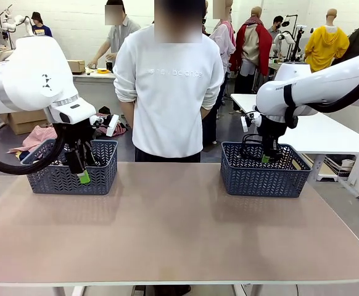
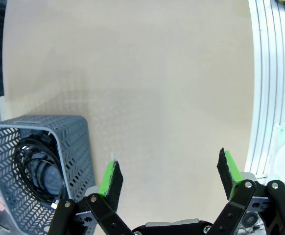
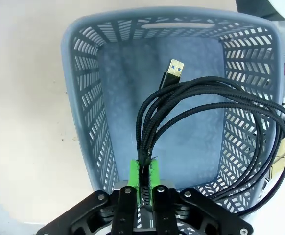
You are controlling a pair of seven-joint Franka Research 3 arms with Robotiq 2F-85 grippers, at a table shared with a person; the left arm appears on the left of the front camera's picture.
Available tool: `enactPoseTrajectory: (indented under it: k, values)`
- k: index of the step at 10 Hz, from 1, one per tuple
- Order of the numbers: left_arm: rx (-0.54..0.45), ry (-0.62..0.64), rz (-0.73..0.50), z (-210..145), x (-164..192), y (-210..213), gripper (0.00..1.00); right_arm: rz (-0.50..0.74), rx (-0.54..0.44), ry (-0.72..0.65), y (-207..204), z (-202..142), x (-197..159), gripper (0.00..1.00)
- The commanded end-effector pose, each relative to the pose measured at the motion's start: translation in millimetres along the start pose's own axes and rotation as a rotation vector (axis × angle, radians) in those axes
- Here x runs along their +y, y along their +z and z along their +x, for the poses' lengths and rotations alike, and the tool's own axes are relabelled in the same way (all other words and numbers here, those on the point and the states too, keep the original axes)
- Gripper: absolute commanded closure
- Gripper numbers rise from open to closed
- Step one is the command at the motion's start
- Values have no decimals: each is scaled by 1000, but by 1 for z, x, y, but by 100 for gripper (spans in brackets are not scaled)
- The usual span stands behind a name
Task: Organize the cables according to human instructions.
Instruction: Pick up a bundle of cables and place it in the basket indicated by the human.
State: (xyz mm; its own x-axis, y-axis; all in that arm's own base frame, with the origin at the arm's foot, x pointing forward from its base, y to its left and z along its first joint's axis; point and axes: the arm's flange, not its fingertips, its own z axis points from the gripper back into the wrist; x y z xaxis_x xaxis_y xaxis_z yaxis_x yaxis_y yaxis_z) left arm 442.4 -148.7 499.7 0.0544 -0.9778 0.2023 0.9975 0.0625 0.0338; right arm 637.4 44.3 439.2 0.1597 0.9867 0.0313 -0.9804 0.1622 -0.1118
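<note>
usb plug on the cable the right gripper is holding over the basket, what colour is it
Gold, on a black braided cable; the USB plug shows best in the right wrist view, above the basket, held by the right gripper.

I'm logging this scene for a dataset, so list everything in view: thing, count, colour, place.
braided cable: one, black with a gold plug, hanging into the right basket, pinched by the right gripper
coiled cables: count unclear, black, inside the left basket
baskets: two, grey-blue, left and right at the table's far side
table: one, beige
people: several, one in a white sweatshirt at the far side, others further back
left gripper: open, over the table
right gripper: shut on the cable
</note>
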Motion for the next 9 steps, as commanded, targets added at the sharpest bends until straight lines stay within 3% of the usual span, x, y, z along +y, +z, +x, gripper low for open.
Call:
enactPoseTrajectory:
  k: [1,2,3,4,5,6,7,8,9]
  values:
    - [5,4,7,-1,1,2,0,-1,-3,45,5,-1,-6,70]
    - [5,4,7,-1,1,2,0,5,6,41,7,-1,-5,70]
    - [5,4,7,-1,1,2,0,5,-1,33,11,-1,-5,50]
    - [5,4,7,-1,1,2,0,3,-4,28,14,-1,-5,66]
    - [5,4,7,-1,1,2,0,-6,-1,12,16,-2,-6,30]
    - [5,4,7,-1,1,2,0,-8,-5,6,17,-2,-6,46]
    - [5,4,7,-1,1,2,0,-10,-6,5,18,-2,-6,11]
    - [5,4,7,-1,1,2,0,-7,-6,6,18,-1,-5,26]
    - [5,4,7,-1,1,2,0,-2,-7,10,18,-1,-5,0]
